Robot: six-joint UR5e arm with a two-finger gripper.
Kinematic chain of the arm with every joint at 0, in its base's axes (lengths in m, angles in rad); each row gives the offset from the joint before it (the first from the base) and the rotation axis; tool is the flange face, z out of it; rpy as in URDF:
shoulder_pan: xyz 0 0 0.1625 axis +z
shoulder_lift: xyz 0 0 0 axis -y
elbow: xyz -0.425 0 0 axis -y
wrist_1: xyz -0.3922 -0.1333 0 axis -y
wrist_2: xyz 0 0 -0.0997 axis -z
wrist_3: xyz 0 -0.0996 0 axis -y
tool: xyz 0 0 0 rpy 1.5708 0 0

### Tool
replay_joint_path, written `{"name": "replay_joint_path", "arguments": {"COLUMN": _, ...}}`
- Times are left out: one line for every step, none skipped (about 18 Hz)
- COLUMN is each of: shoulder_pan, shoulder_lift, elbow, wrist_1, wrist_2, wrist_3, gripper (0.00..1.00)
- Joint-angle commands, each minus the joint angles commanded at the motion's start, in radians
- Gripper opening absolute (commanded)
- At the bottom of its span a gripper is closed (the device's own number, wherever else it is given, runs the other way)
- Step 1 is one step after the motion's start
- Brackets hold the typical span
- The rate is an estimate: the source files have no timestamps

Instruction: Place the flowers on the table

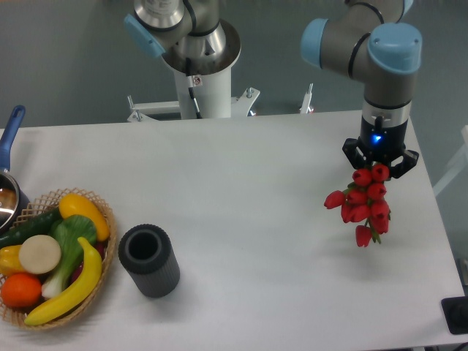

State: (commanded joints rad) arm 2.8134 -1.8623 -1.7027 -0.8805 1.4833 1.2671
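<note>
**user_a:** Stems of the bunch of red artificial flowers (365, 207) can't really be seen, they're swallowed up by the blooms and by the black two-finger gripper (379, 165) above. Fingertips are covered by the top blooms too, so the exact contact point can't be made out. The jaws are drawn in against the top of the bunch, so it's pinched there as far as can be told.

**user_b:** Agreed. Whether the lowest bloom is touching the white table (241, 190) or hanging just above it can't be judged from this angle. The bunch is located near the table's right edge, straight under the grey-and-blue robot arm (384, 66).

**user_a:** Long axis is seen running roughly up-down in the picture, tilted a bit. The upper end is held at the gripper, the lower end is pointed down toward the front edge. One bloom is stuck out to the left side.

**user_b:** Other stuff that's cut off: a woven wicker basket of plastic fruit and vegetables (55, 256) is clipped by the left edge, and a metal pot with a blue handle (9, 168) is mostly out of frame at the left. A dark grey ribbed cylinder cup (149, 260) is stood upright just beside the basket, well apart from the flowers. A black object (455, 316) at the bottom right corner can't be identified.
</note>
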Motion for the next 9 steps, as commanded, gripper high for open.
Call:
{"name": "replay_joint_path", "arguments": {"shoulder_pan": -0.005, "shoulder_lift": 0.000, "elbow": -0.005, "wrist_1": 0.000, "wrist_2": 0.011, "wrist_3": -0.002, "gripper": 0.31}}
{"name": "replay_joint_path", "arguments": {"shoulder_pan": -0.011, "shoulder_lift": -0.002, "elbow": -0.006, "wrist_1": 0.000, "wrist_2": 0.026, "wrist_3": -0.011, "gripper": 0.31}}
{"name": "replay_joint_path", "arguments": {"shoulder_pan": -0.029, "shoulder_lift": -0.009, "elbow": -0.005, "wrist_1": 0.000, "wrist_2": 0.034, "wrist_3": -0.026, "gripper": 0.31}}
{"name": "replay_joint_path", "arguments": {"shoulder_pan": -0.046, "shoulder_lift": -0.015, "elbow": -0.005, "wrist_1": 0.002, "wrist_2": 0.037, "wrist_3": -0.034, "gripper": 0.31}}
{"name": "replay_joint_path", "arguments": {"shoulder_pan": -0.048, "shoulder_lift": -0.020, "elbow": -0.005, "wrist_1": 0.002, "wrist_2": 0.038, "wrist_3": -0.037, "gripper": 0.32}}
{"name": "replay_joint_path", "arguments": {"shoulder_pan": -0.051, "shoulder_lift": -0.026, "elbow": -0.005, "wrist_1": 0.002, "wrist_2": 0.041, "wrist_3": -0.044, "gripper": 0.32}}
{"name": "replay_joint_path", "arguments": {"shoulder_pan": -0.054, "shoulder_lift": -0.029, "elbow": -0.005, "wrist_1": 0.002, "wrist_2": 0.046, "wrist_3": -0.063, "gripper": 0.32}}
{"name": "replay_joint_path", "arguments": {"shoulder_pan": -0.066, "shoulder_lift": -0.034, "elbow": -0.005, "wrist_1": 0.002, "wrist_2": 0.046, "wrist_3": -0.084, "gripper": 0.33}}
{"name": "replay_joint_path", "arguments": {"shoulder_pan": -0.083, "shoulder_lift": -0.043, "elbow": -0.006, "wrist_1": 0.002, "wrist_2": 0.052, "wrist_3": -0.101, "gripper": 0.36}}
